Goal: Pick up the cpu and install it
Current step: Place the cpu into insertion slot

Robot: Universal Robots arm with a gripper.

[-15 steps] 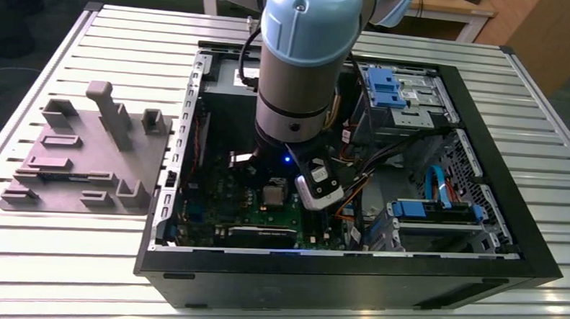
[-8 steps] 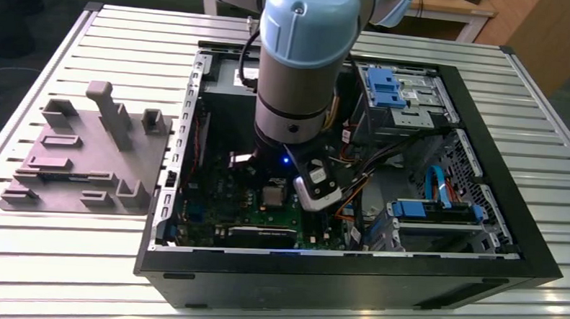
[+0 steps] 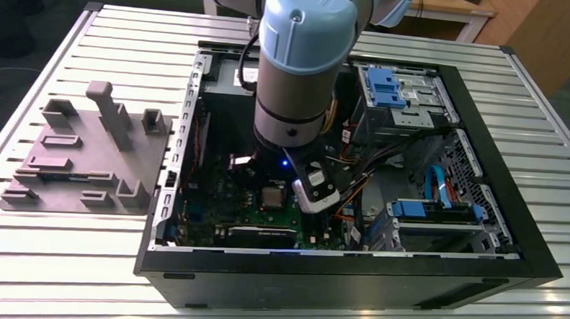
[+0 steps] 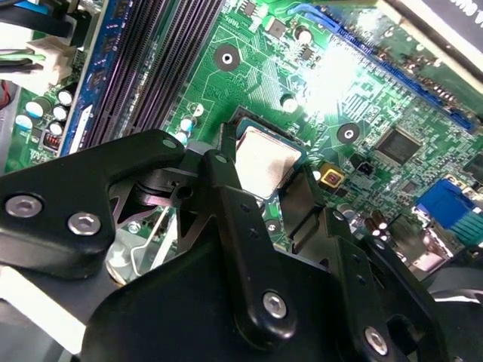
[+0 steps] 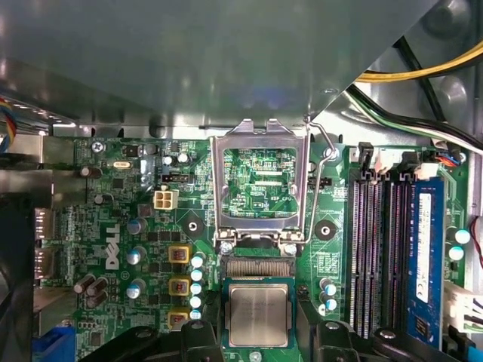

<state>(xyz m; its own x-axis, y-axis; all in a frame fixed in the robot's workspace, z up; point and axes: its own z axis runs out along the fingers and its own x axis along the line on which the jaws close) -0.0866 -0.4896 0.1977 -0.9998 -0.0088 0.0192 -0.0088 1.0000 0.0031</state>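
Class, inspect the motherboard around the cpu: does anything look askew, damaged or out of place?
Nothing looks damaged. The cpu is held in the gripper over its socket. The one oddity is that the socket's metal frame is swung open beside it, so it doesn't clamp the cpu.

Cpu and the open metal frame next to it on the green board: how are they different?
The cpu is a solid square; the socket frame is hollow, with the green board showing through its middle. The cpu is held flat; the socket frame is flipped open beside it. Both are silvery metal and roughly square.
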